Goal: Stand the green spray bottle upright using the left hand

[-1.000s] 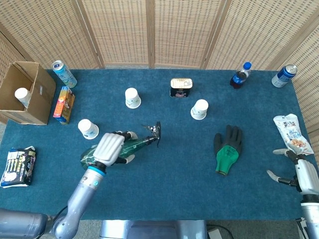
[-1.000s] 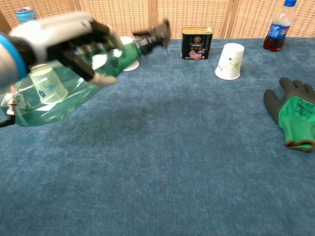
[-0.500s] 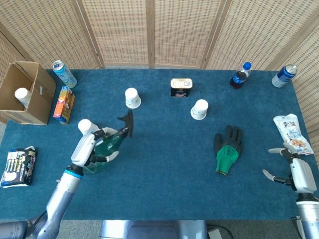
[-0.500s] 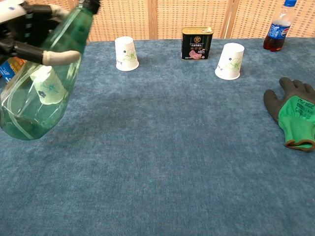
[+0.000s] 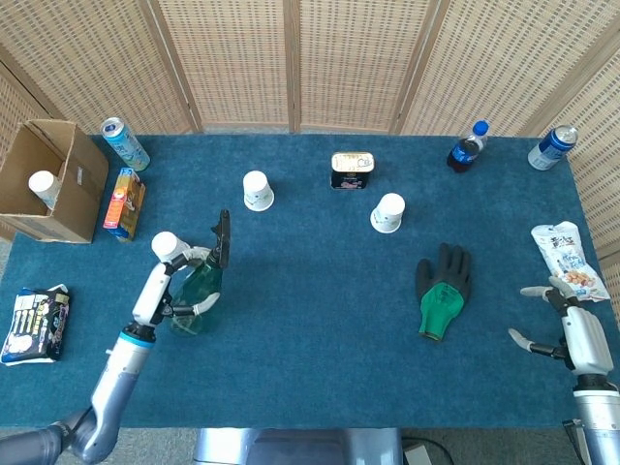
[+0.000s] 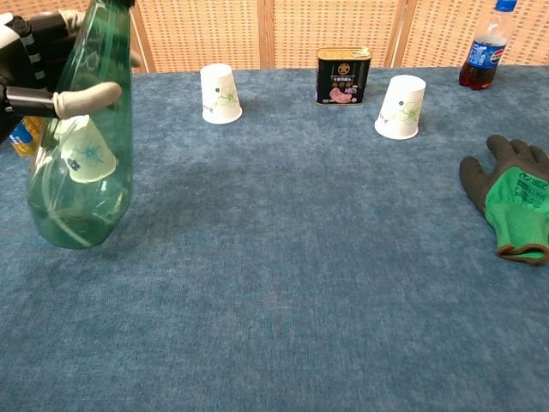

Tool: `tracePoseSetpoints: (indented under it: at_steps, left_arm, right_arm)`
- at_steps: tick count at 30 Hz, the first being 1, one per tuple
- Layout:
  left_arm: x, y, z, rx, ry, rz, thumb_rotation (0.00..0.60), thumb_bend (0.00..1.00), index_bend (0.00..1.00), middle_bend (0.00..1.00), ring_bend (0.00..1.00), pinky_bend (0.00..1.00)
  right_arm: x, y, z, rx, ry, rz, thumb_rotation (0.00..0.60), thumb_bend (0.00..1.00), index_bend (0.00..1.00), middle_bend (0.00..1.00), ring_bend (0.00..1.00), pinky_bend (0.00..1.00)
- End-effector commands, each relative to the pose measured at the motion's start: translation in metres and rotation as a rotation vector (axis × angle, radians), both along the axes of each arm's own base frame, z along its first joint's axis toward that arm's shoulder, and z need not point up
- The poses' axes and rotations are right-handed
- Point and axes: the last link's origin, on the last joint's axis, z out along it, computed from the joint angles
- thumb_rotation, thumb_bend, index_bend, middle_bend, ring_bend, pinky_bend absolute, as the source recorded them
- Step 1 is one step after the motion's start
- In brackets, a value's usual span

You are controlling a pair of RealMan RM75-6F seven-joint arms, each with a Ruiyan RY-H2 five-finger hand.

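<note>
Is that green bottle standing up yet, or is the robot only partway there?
Nearly there. The green spray bottle is off its side and close to upright, leaning only slightly, with its base at the blue cloth. The left robot hand grips its upper part. What looks left: settle it straight and let go. The right robot hand holds nothing.

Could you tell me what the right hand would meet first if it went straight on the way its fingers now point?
Probably the snack packet: the right hand lies open just short of it, fingers towards it, though depth is unclear.
</note>
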Motion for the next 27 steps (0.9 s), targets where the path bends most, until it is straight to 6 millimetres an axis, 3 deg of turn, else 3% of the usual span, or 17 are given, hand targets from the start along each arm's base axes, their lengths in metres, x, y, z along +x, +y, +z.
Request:
tracePoseSetpoints:
  at_steps: [1,11,27]
  left_arm:
    - [0.008,0.0,-0.003,0.011,-0.06,-0.029,0.6,0.39,0.42,0.37,0.38,0.49]
    - [0.019,-0.004,-0.019,-0.019,-0.159,-0.073,0.6,0.38,0.41,0.36,0.37,0.54]
    - [0.006,-0.019,-0.043,-0.068,-0.144,-0.14,0.599,0.38,0.41,0.36,0.36,0.56]
  right_arm:
    - [0.0,0.0,0.001,-0.003,0.0,-0.002,0.6,0.21,0.32,0.35,0.1,0.27]
    - [-0.002,0.003,0.005,-0.013,-0.009,-0.008,0.6,0.21,0.32,0.35,0.1,0.27]
    - [0.001,0.003,0.006,-0.019,-0.024,-0.004,0.6,0.21,0.32,0.35,0.1,0.28]
